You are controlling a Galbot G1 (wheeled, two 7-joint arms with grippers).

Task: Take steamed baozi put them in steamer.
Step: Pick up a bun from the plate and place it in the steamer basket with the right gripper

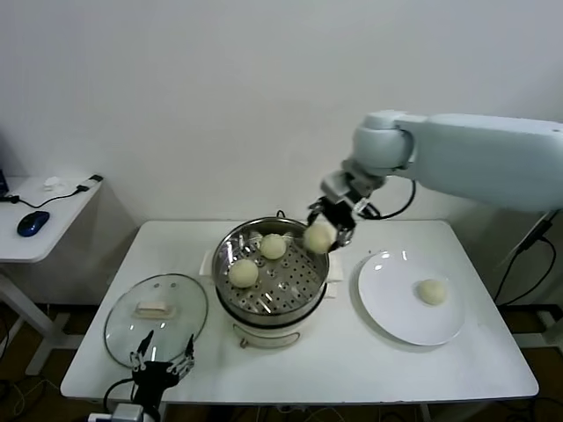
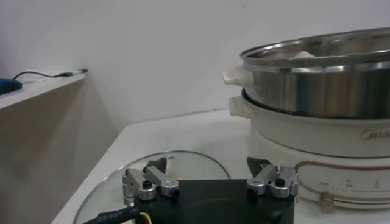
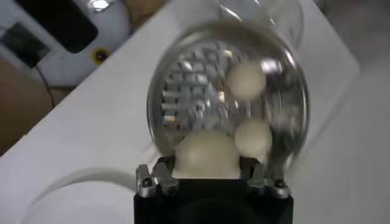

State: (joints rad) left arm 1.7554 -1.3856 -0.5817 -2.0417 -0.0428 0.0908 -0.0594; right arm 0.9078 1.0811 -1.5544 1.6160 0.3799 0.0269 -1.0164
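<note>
1. Head view: right gripper (image 1: 322, 230) is closed on a baozi (image 1: 318, 236), held above the steamer (image 1: 271, 272) rim at about 2 o'clock. It is carried high, I judge, to clear the steel wall before lowering. Two buns (image 1: 244, 273) already lie on the perforated tray, at roughly 9 and 12 o'clock, which leaves the 3 o'clock side free for this one. The last bun (image 1: 431, 291) waits on the white plate (image 1: 387, 299), at 3 o'clock of the pot. The glass lid (image 1: 157, 317) is parked at 8 o'clock, out of the transfer path.
2. Left wrist view: left gripper (image 2: 210, 182) hangs idle with fingers spread wide, holding nothing, low over the lid (image 2: 183, 164) near the table's front edge. The steamer wall (image 2: 329, 91) stands near, not touched.
3. Right wrist view: fingers (image 3: 155, 182) clamp the held bun (image 3: 206, 155) from both sides. The tray (image 3: 189, 91) and both placed buns (image 3: 245, 79) lie below, so the drop looks lined up over the pot.
</note>
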